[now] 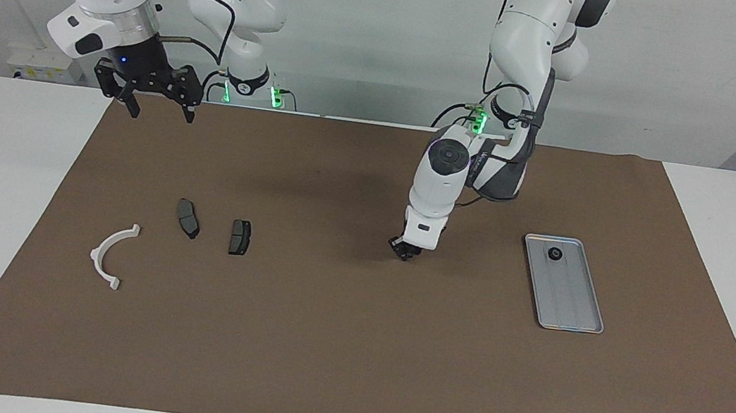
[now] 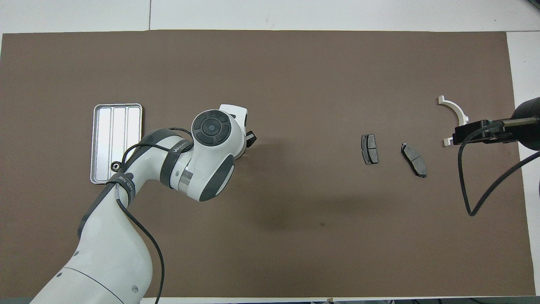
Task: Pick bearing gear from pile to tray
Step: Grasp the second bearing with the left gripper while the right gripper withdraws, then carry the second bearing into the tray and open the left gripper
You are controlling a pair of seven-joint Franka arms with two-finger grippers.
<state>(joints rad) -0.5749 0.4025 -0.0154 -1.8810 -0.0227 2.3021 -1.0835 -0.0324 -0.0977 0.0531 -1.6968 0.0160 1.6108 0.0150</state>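
The pile lies toward the right arm's end of the mat: a white half-ring bracket (image 1: 109,254) (image 2: 453,110) and two dark grey brake pads (image 1: 188,218) (image 1: 240,237) (image 2: 369,148) (image 2: 414,159). The silvery tray (image 1: 573,297) (image 2: 118,126) lies toward the left arm's end. One small black round piece (image 1: 554,254) (image 2: 114,166) sits in the tray's corner nearest the robots. My left gripper (image 1: 405,248) (image 2: 249,138) is low over the bare mat between the pile and the tray. My right gripper (image 1: 162,110) (image 2: 468,131) is open, empty and raised, waiting.
A brown mat (image 1: 349,346) (image 2: 270,63) covers most of the white table. The left arm's elbow and forearm (image 2: 202,160) hide part of the mat beside the tray in the overhead view. A black cable (image 2: 485,185) hangs from the right arm.
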